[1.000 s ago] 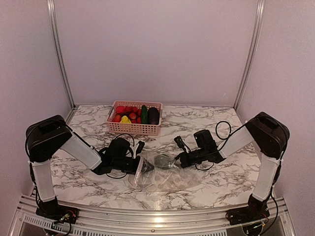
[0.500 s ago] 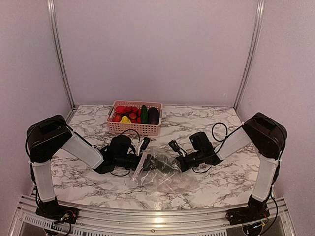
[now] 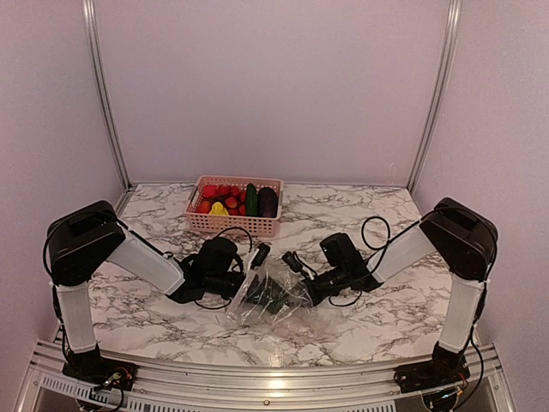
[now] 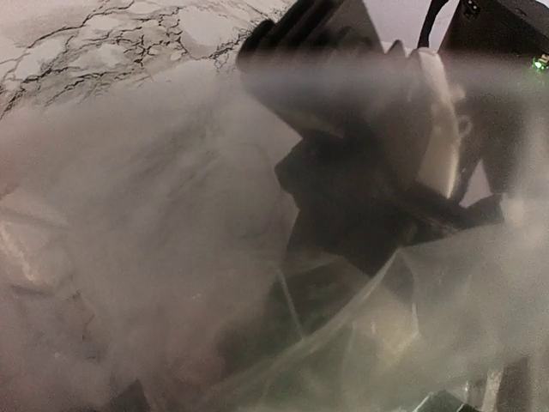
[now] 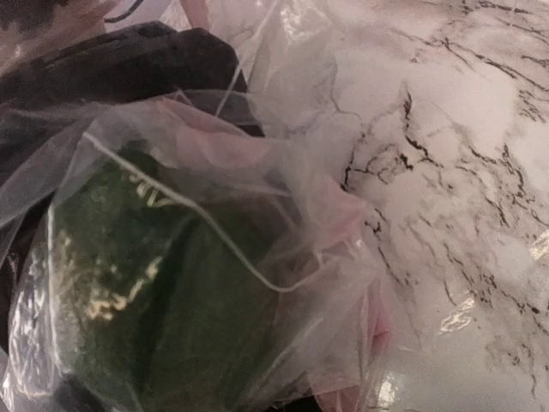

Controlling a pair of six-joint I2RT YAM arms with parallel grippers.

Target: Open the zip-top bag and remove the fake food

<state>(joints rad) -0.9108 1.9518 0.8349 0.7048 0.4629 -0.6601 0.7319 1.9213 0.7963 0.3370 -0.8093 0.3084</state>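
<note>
Now, green fake food (image 5: 171, 283) inside zip-top bag (image 3: 257, 307); basket (image 3: 233, 225) full

Soft even light, zip-top bag (image 4: 154, 257) blurs left wrist view

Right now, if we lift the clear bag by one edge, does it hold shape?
Probably floppy: the zip-top bag is crumpled thin film, so expect sagging. The green piece inside would likely slide to the low end. Glossy film may slip.

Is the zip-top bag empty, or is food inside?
Not empty: a dark green piece shows inside the zip-top bag, through its clear plastic.
</note>
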